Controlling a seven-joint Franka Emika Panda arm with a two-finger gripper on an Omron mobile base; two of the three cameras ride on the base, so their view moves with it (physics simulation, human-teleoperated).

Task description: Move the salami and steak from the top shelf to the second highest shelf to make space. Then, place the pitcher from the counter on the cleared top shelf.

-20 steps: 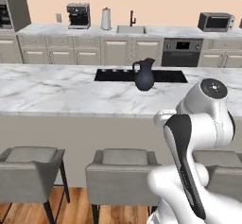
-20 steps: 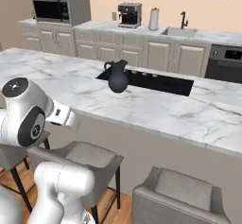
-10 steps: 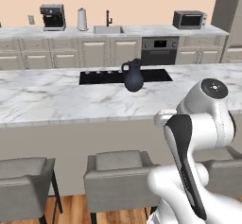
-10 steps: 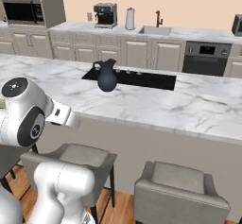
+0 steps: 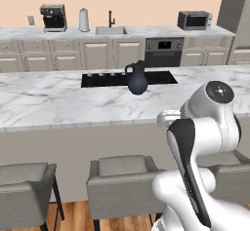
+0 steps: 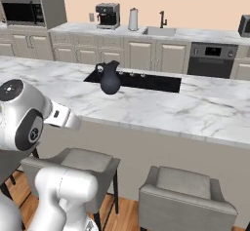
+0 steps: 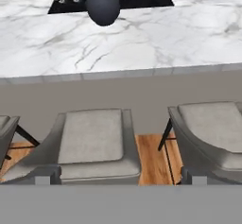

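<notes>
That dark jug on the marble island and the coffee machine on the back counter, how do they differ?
The pitcher is rounded, with a bulbous body and narrower neck; the coffee machine is boxy and squared. The pitcher looks uniformly dark, while the coffee machine shows lighter metallic parts. The pitcher stands on the veined marble counter beside the black cooktop; the coffee machine sits against the far wall. Both are upright and mostly dark.

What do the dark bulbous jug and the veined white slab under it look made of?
The dark navy bulbous pitcher looks like glazed ceramic, possibly dark glass: smooth surface with a soft sheen, opaque throughout. The long white counter looks like polished marble or a marble-look stone: grey veins run through its flat top. Both are rendered, so this is only a guess.
</notes>
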